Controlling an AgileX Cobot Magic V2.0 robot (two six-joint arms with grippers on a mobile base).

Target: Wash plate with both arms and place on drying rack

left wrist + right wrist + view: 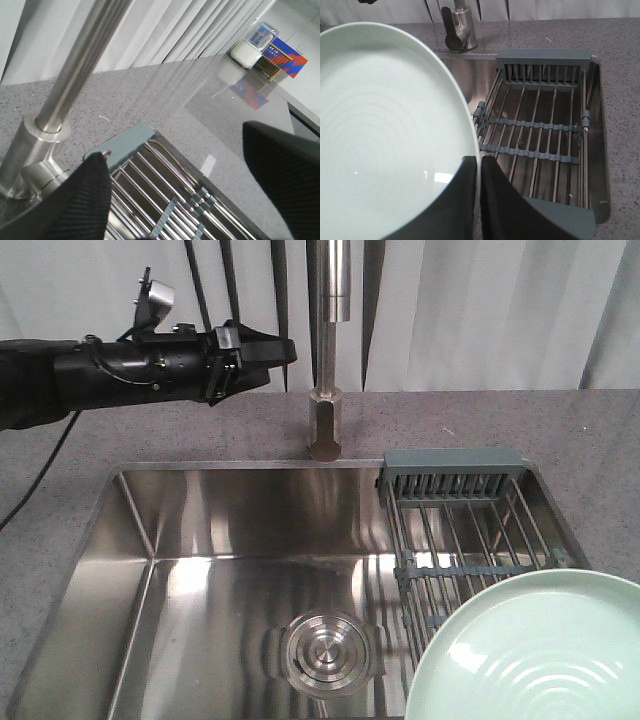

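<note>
A: Exterior front-facing first, starting far left: note the left arm (120, 375) stretched level above the table (60, 470), ending just beside the tap (328, 430). Touching it?

B: Cannot tell from that angle. Seen from the left wrist, though: left jaws spread wide, gripping nothing, pointed past the tap's stem. Looks like lining up to work the tap.

A: Any water?

B: None visible. Steel sink (230, 540) gleaming, round drain (328, 652) uncovered, no suds, no stream. Judging by that, washing not begun.

A: And moving right?

B: Next, the drying rack (540, 140), laid across the sink's right end, rods bare. Then, nearest the camera, the plate (385, 125): mint green, tilted, raised by the rack's near end. Seems lifted off the rods, but hard to confirm.

A: Held by what?

B: By the right jaws, clamped on its rim, 2 dark fingers (520, 215) pressed against either face. Only 1 arm on it.

A: Tally, then?

B: Done: plate in grasp at the sink. Left: open the tap, rinse using both arms, then set down on the rack. Of those 3 steps, probably 0 finished.
</note>
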